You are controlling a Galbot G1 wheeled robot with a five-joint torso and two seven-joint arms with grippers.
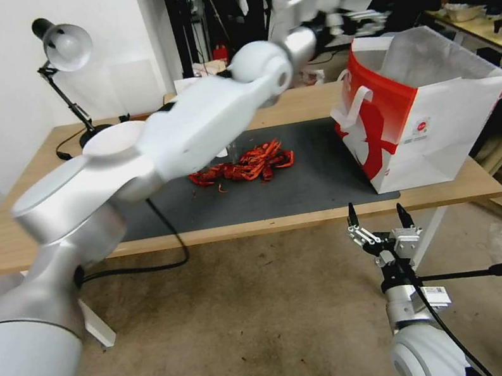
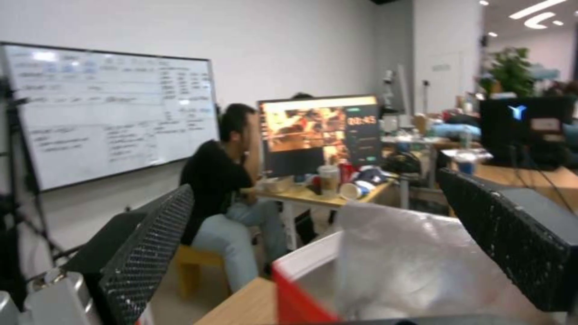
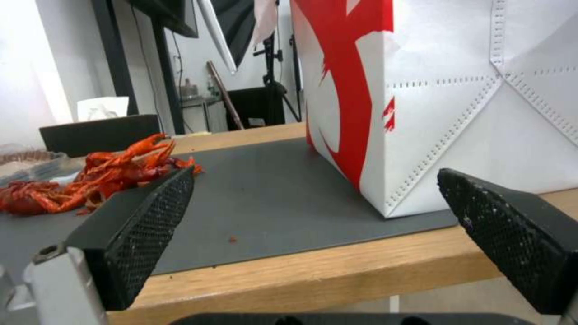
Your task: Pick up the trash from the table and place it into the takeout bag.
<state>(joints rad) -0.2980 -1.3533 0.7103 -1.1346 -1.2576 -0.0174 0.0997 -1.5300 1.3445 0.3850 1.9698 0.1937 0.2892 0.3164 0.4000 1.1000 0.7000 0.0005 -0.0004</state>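
The table point(image 1: 27, 232) is partly hidden by the left arm, whose gripper point(image 2: 325, 253) hangs wide open and empty above the takeout bag point(image 1: 440, 130). Red crayfish shells point(image 1: 247, 164) lie on the mat point(image 1: 302, 186). The right gripper point(image 1: 379, 216) waits open in front of the table's edge.

Bright, even light; blurred left arm point(image 1: 201, 119)

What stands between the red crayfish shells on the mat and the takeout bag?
Nothing visible: bare dark mat lies between the crayfish shells and the takeout bag. The left gripper is open above the bag's mouth; the right gripper waits open before the table.
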